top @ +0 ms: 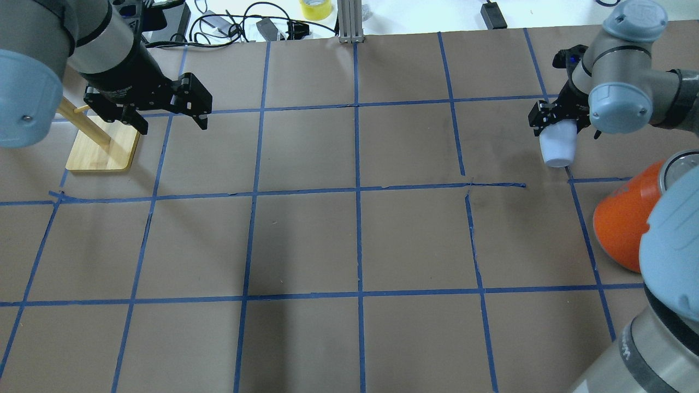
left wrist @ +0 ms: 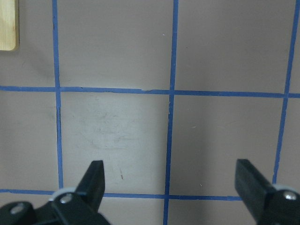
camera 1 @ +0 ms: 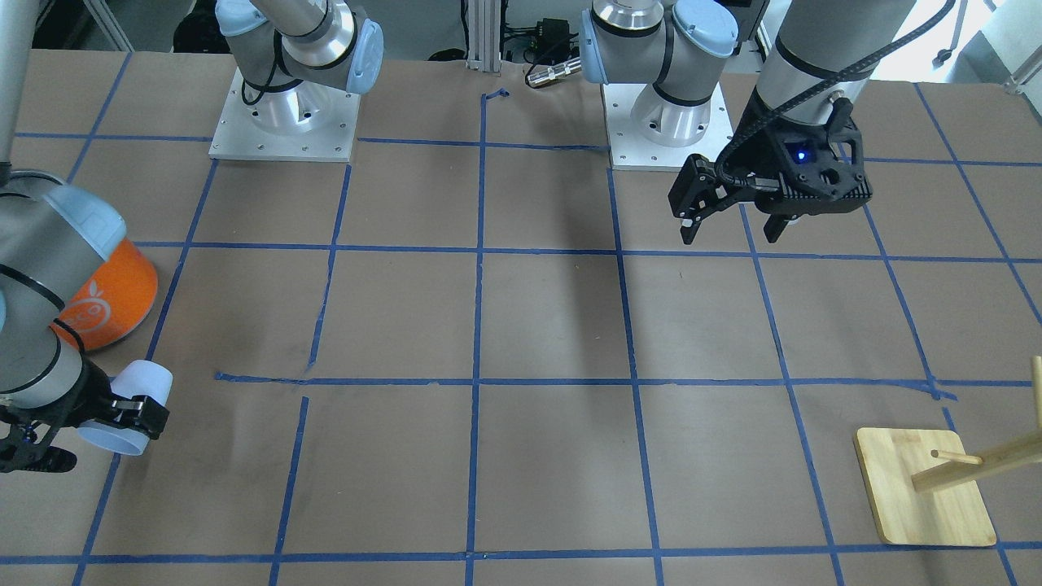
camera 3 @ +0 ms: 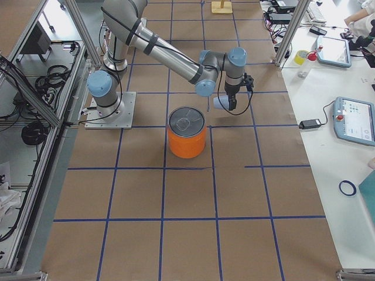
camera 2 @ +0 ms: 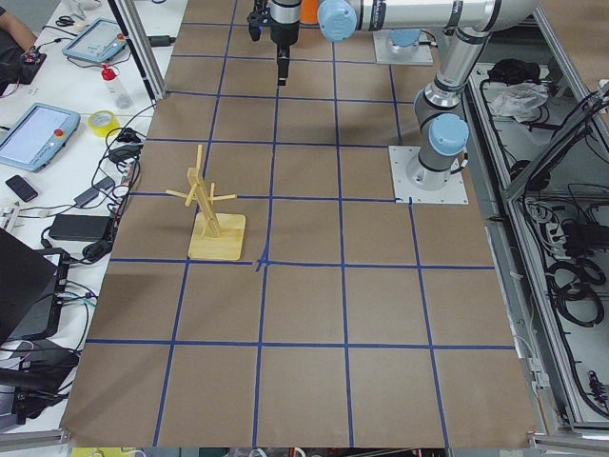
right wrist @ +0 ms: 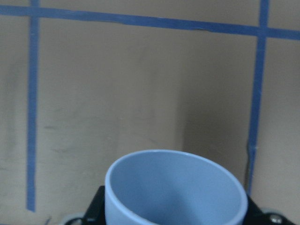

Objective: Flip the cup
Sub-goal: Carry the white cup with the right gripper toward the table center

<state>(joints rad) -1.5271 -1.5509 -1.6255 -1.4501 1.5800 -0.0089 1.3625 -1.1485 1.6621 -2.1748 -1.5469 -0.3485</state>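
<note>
The cup (camera 1: 134, 403) is a small pale lavender-blue tumbler. My right gripper (camera 1: 122, 411) is shut on it and holds it tilted near the table's far right side, next to the orange can. It also shows in the overhead view (top: 557, 146) and the exterior right view (camera 3: 220, 103). In the right wrist view the cup's open mouth (right wrist: 176, 187) faces the camera and hides most of the fingers. My left gripper (top: 173, 126) is open and empty above the table on the left; it also shows in the front view (camera 1: 730, 236) and the left wrist view (left wrist: 171, 183).
A large orange can (top: 628, 218) with a silver top (camera 3: 186, 120) stands close to the right arm, just nearer the robot than the cup. A wooden peg stand (top: 101, 147) stands at the far left, beside my left gripper. Blue tape lines grid the brown table (top: 355, 240).
</note>
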